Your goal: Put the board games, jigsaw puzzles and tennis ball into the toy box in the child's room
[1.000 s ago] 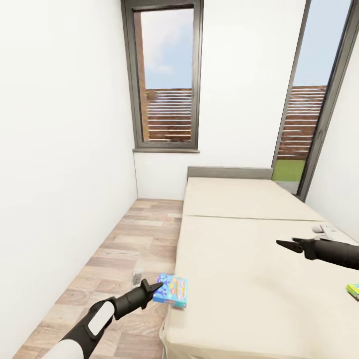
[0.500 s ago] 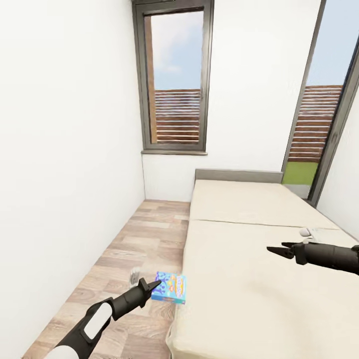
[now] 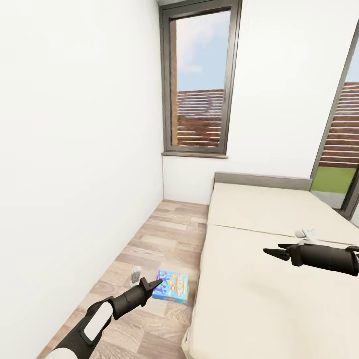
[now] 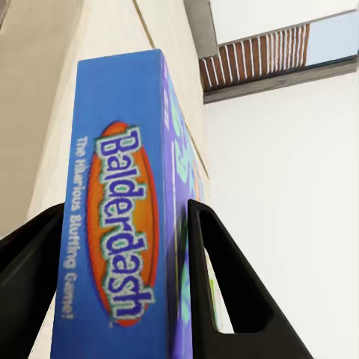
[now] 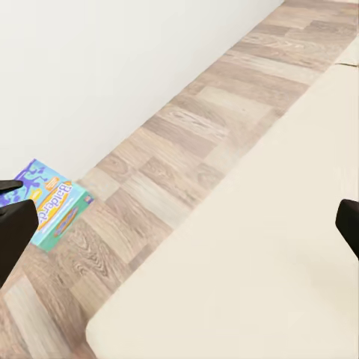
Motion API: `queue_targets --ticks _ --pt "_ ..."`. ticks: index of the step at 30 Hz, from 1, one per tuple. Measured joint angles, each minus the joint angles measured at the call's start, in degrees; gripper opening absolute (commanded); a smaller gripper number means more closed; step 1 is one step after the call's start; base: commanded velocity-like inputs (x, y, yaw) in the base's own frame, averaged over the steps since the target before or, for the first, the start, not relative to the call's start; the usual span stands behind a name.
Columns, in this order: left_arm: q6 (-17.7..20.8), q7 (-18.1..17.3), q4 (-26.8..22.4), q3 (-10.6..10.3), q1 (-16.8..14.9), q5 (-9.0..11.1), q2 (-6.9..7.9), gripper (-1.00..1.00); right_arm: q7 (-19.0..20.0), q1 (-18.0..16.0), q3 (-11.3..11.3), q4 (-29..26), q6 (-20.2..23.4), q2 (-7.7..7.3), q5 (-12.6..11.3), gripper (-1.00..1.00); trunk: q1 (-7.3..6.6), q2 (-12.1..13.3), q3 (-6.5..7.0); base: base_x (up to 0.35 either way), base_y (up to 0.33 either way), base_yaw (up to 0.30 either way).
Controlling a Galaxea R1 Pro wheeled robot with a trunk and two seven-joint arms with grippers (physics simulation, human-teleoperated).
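Left wrist view: blue Balderdash board game (image 4: pixel 123 224) pinched between my left gripper (image 4: pixel 112 292) fingers. Head view: box (image 3: pixel 171 286) held over plank floor (image 3: pixel 164 239), at 9 o'clock of the bed (image 3: pixel 269 279). My right gripper (image 3: pixel 273 252) hovers above the mattress, fingers spread, holding nothing.

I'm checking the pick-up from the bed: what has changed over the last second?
The blue board game, clamped in the left hand, has come off the bed: a second ago it overlapped the mattress corner, now it hangs over the wood floor. The view has swung left. The grip is unchanged, and the right hand still hovers open over the mattress.
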Motion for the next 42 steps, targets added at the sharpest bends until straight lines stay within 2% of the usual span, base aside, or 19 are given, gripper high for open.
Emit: queue_targets --ticks 7,10,13,14,15,16,18,21,25,37,39,42 --pt "-0.1 -0.1 0.0 0.0 0.0 0.1 -0.03 -1.0 0.3 0.0 0.2 0.0 0.0 0.0 0.0 1.0 -1.54 2.8 1.26 0.0 0.0 0.297" --pt "-0.2 -0.2 0.0 0.0 0.0 0.0 -0.02 -1.0 0.1 0.0 1.1 0.0 0.0 0.0 0.0 1.0 -2.2 4.0 1.79 0.0 0.0 0.297" --pt "-0.2 -0.3 -0.2 0.1 0.3 0.0 0.05 -1.0 -0.4 0.0 3.2 0.3 0.0 0.06 0.8 1.0 -2.86 5.2 2.33 0.0 0.0 0.298" --pt "-0.2 -0.2 -1.8 0.4 1.4 0.0 0.13 -1.0 -3.8 -0.3 7.4 1.4 0.0 1.02 4.3 1.0 -3.07 5.6 2.51 0.0 0.0 0.298" --pt "-0.2 -0.1 -2.6 0.5 1.9 -0.1 0.18 -1.0 -5.8 -0.4 9.1 2.4 0.0 2.2 5.8 1.0 -3.29 6.0 2.69 0.0 0.0 0.298" --pt "-0.2 -0.1 -3.1 0.6 2.3 -0.1 0.32 -1.0 -7.5 -0.6 10.1 3.5 0.1 3.58 6.7 1.0 -3.51 6.4 2.87 0.0 0.0 0.298" --pt "-0.2 0.0 -3.6 0.7 2.6 -0.1 0.45 -1.0 -9.4 -0.7 11.0 5.1 0.1 5.38 7.5 1.0 -3.95 7.2 3.23 0.0 0.0 0.298" --pt "-0.2 0.0 -3.9 0.7 2.9 -0.1 0.55 -1.0 -10.8 -0.8 11.7 6.4 0.1 6.75 8.2 1.0 -4.61 8.4 3.74 0.0 0.0 0.282" --pt "-0.2 0.1 -4.0 0.7 3.0 -0.1 0.6 -1.0 -11.2 -0.9 11.9 6.9 0.1 7.22 8.3 1.0 -5.49 10.0 4.28 0.0 0.0 0.224" --pt "-0.1 0.0 -4.0 0.7 3.0 -0.1 0.61 -1.0 -10.9 -0.6 12.0 5.1 0.1 7.2 7.4 1.0 -8.13 14.8 5.68 0.0 0.0 0.036" --pt "-0.1 0.0 -4.1 0.7 3.0 0.0 0.61 -1.0 -9.7 -0.5 12.0 4.8 0.1 7.03 7.4 1.0 -8.57 15.6 5.86 0.0 0.0 -0.09" --pt "0.0 -0.1 -7.3 0.8 4.1 0.1 0.91 -1.0 -8.6 -0.3 11.9 2.9 0.1 7.01 7.5 1.0 -9.23 16.8 6.23 0.0 0.0 -0.02"
